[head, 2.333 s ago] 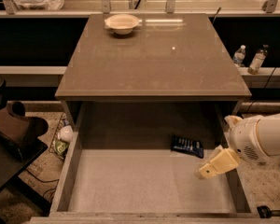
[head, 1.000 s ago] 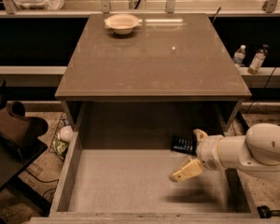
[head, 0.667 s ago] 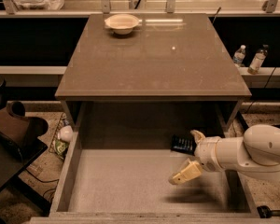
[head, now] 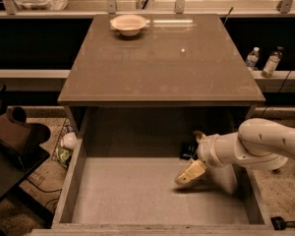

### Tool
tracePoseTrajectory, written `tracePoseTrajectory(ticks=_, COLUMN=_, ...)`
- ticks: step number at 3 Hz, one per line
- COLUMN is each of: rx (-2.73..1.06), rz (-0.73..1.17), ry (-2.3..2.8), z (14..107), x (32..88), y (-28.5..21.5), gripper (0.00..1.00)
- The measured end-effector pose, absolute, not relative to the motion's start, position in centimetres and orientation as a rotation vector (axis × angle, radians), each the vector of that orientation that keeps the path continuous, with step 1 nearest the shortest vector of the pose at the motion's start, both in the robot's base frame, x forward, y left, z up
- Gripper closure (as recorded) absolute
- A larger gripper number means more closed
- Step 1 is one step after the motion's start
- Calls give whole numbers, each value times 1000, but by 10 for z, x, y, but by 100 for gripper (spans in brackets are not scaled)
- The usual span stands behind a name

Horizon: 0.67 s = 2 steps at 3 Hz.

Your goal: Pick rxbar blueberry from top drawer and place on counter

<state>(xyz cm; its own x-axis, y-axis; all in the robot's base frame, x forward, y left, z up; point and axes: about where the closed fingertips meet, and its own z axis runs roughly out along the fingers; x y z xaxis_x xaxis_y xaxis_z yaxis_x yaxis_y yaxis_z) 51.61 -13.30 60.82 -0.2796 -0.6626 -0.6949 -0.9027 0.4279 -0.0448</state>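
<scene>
Down in the top drawer (head: pixel 71 181) with the gripper (head: pixel 187 157) spread wide, nothing held.
Looks lined up on the rxbar blueberry (head: pixel 188 149) at the back right of the drawer floor, between the two fingers (head: pixel 191 172); mostly hidden behind the wrist (head: pixel 211 150), so can't call its long axis.

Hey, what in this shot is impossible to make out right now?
Camera view:
Dark blue-black wrapped snack bar: mostly hidden behind the pale end effector, which sits at the open grey drawer's right rear; lettering unreadable.
Contact between end effector and bar: hidden by the white arm.
Drawer front: cut off by the bottom edge.
Two small plastic bottles, far right: labels too small.
</scene>
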Motion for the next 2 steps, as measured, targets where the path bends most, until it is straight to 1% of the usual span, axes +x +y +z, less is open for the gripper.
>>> tracePoseTrajectory(ticks=2, rx=-1365, rz=451, ry=2054, z=604, x=517, y=-130, gripper=0)
